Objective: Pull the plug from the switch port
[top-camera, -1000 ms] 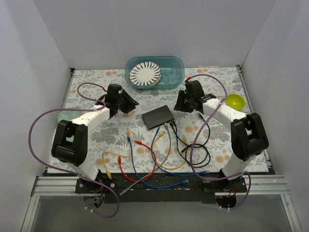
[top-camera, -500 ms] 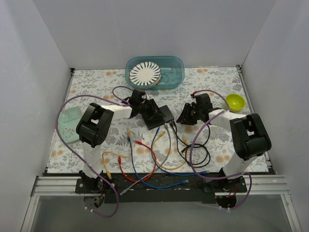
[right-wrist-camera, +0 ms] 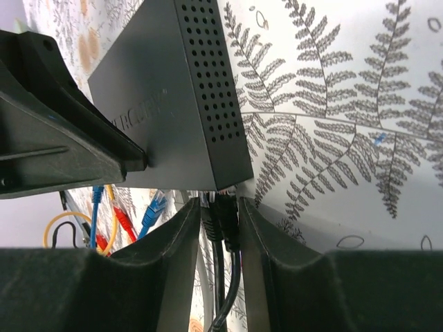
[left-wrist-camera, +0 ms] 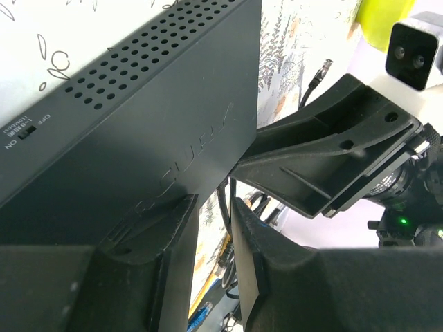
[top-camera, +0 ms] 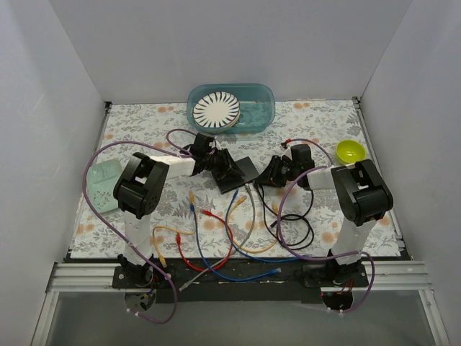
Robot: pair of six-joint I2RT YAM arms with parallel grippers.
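At the middle of the table [top-camera: 144,130] the switch [top-camera: 243,170] is lying under the left gripper [top-camera: 225,167], jaws narrowed at its left end, grip unclear. The right gripper [right-wrist-camera: 219,223] is bracketing the black plug [right-wrist-camera: 220,206]; whether it is clamped I cannot tell. Next comes a firm squeeze and a straight pull. A second ago only the left gripper was hanging well apart from it

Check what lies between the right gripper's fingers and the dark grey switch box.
Black cable plugs, at the edge of the flat dark grey switch box, sit between the fingers of the right gripper; the right wrist view shows it.
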